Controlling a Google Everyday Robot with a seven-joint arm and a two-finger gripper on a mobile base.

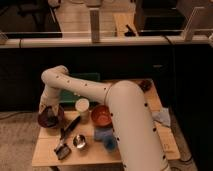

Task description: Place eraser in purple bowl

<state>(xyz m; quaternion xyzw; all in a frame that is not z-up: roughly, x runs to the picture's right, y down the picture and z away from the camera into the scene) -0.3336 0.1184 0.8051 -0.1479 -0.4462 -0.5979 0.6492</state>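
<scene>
Gripper (50,111) sits at the left end of the table (47,150), directly over the purple bowl (50,119); the arm's last link covers it, so I cannot tell what it holds. The eraser is not visible anywhere. The bowl itself sits at the table's left edge, its far rim hidden behind the gripper.

The arm (125,120) is a bulky white column rising from the lower right, bending left across the table and blocking much of the middle and right of the surface.

Also on the table: a white cup (82,106) beside an orange bowl (101,116); a small metal cup (80,142) near the front; a black brush (66,137) lying diagonally between purple bowl and metal cup; a blue object (106,137), partly hidden by the arm; a green board (70,95) behind; crumpled pale cloth (162,117) at right.
</scene>
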